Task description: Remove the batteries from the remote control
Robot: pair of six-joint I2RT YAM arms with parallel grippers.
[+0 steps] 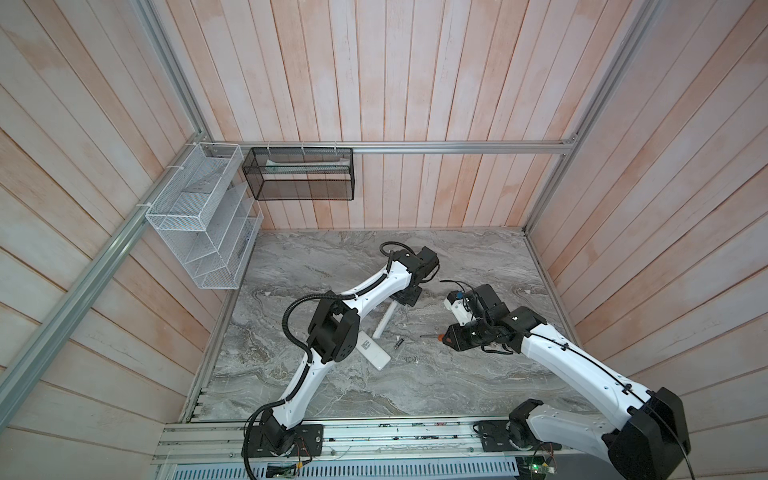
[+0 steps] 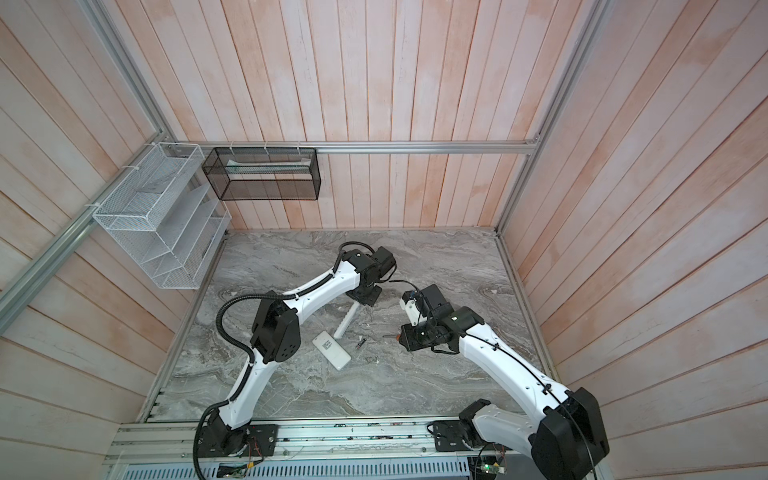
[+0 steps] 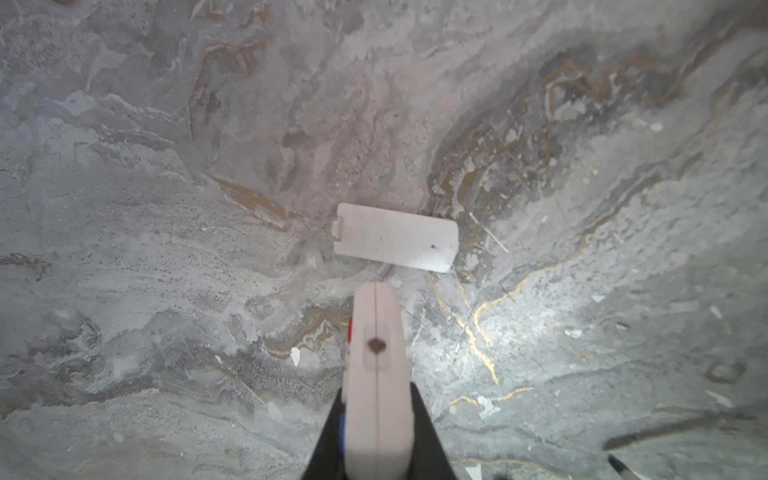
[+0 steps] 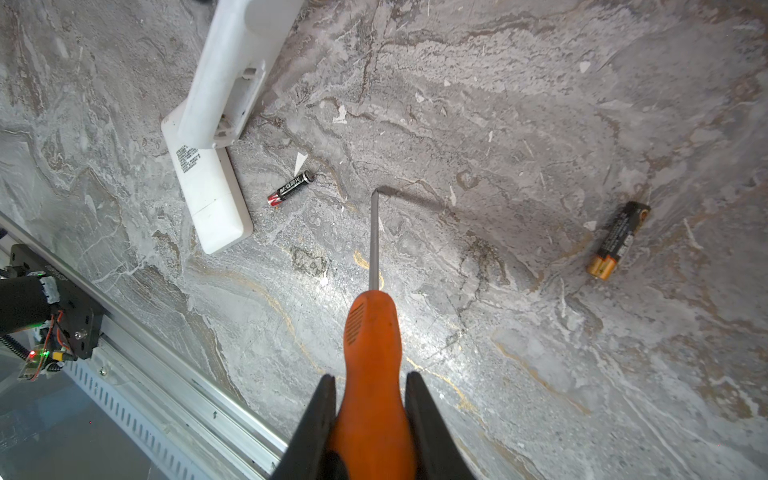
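Observation:
My left gripper [image 1: 405, 296] [image 3: 377, 390] is shut on one end of a long white remote control [image 1: 384, 320] [image 4: 232, 75]. The remote slopes down, with its far end held above the table. Its uncovered battery recess shows in the right wrist view. My right gripper [image 1: 451, 338] [image 4: 370, 376] is shut on the orange handle of a screwdriver [image 4: 374, 332], whose tip hangs over bare table. Two batteries lie loose: a black-and-red one [image 4: 291, 188] [image 1: 399, 343] and a black one with a gold end [image 4: 618, 240]. A small white cover [image 3: 395, 237] lies flat beyond the left gripper.
A second white remote [image 1: 374, 353] [image 4: 208, 195] lies flat beside the left arm's elbow, partly under the held remote's low end. A white wire rack [image 1: 199, 220] and a black mesh basket [image 1: 299, 174] hang on the back walls. An aluminium rail [image 4: 174, 374] runs along the front edge.

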